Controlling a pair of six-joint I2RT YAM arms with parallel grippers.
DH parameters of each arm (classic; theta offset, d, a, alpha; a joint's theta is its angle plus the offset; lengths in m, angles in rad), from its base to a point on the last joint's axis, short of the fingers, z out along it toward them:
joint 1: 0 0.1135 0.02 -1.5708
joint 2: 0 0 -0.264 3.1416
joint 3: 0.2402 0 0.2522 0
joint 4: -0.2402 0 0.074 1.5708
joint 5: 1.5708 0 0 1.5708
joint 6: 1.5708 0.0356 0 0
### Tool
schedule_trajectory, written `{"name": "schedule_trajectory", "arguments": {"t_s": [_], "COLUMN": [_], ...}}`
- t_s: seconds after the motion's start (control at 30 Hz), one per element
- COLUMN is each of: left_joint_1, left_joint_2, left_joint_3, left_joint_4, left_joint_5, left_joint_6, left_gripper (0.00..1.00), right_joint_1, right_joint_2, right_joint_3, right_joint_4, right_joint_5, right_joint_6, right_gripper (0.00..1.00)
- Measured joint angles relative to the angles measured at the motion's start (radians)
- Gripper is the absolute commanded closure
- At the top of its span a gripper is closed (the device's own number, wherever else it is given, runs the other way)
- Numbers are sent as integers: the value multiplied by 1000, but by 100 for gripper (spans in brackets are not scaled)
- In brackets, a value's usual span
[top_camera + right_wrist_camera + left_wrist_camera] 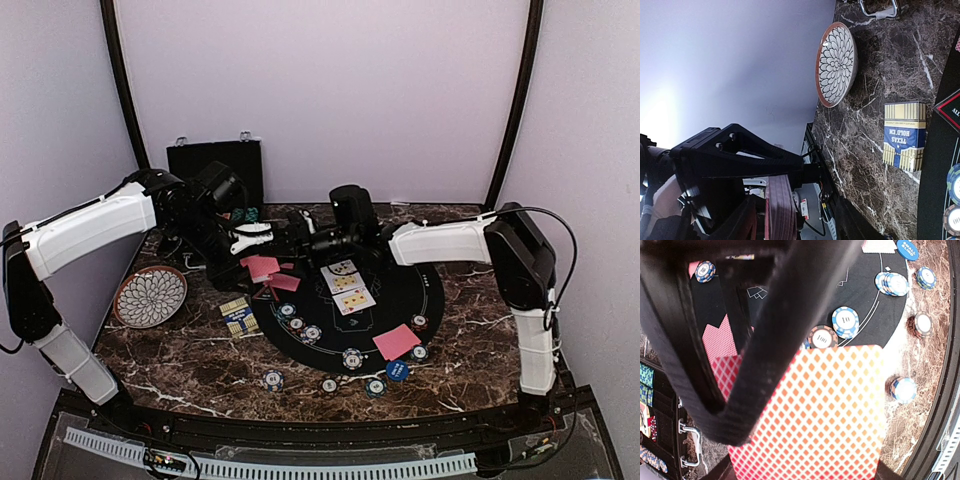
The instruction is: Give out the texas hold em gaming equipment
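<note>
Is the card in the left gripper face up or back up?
Back up: the red-backed card shows its diamond-patterned back to the left wrist camera.

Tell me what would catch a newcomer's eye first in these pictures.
A big red-backed card fills the left wrist view, pinched in the left gripper above the round black mat. Striped chips ring the mat's near edge, and a flower-patterned plate sits off to the left on the marble table.
</note>
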Motion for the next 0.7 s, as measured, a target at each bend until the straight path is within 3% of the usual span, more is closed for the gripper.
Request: {"name": "schedule_trajectory", "arguments": {"t_s": [0.2,0.7], "left_joint_1": [0,0], "left_joint_2": [0,0], "left_joint_3": [0,-5], "left_joint_4": [0,1], "left_joint_5": [0,-8], "left_joint_6": [0,0], "left_gripper": [100,100], "right_joint_1": [-2,-2], "right_joint_2": [-32,-98], "right_joint_3": [-1,-76], "right_joint_4": [-33,-53], "right_joint_5": [-1,-4], "right_joint_6": [-25,-19], "right_gripper": [67,83]}}
